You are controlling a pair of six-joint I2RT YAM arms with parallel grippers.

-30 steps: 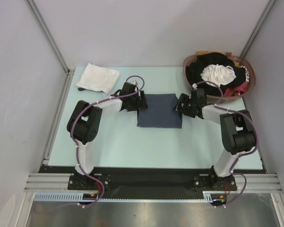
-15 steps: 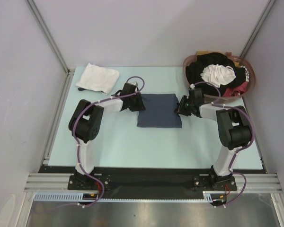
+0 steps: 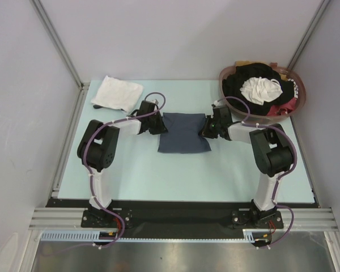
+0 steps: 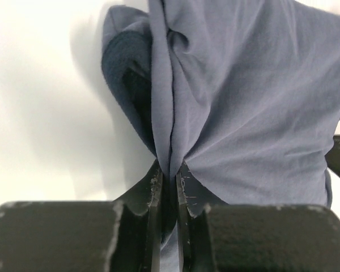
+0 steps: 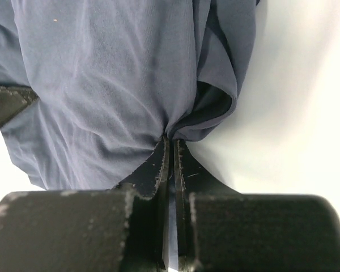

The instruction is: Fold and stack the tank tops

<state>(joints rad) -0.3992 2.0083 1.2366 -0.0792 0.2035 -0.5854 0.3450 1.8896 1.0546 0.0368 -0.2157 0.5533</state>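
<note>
Pinching tank top (image 3: pixel 183 136), 2 end effectors (image 4: pixel 169 177) (image 5: pixel 171 148)

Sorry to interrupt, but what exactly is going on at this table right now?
The slate grey-blue tank top mid-table is being folded. The left gripper is pinched shut on its left edge and the right gripper on its right edge, cloth bunched in each. The white tank top lies folded at the far-left corner, and a basket of mixed clothes sits far right.
</note>
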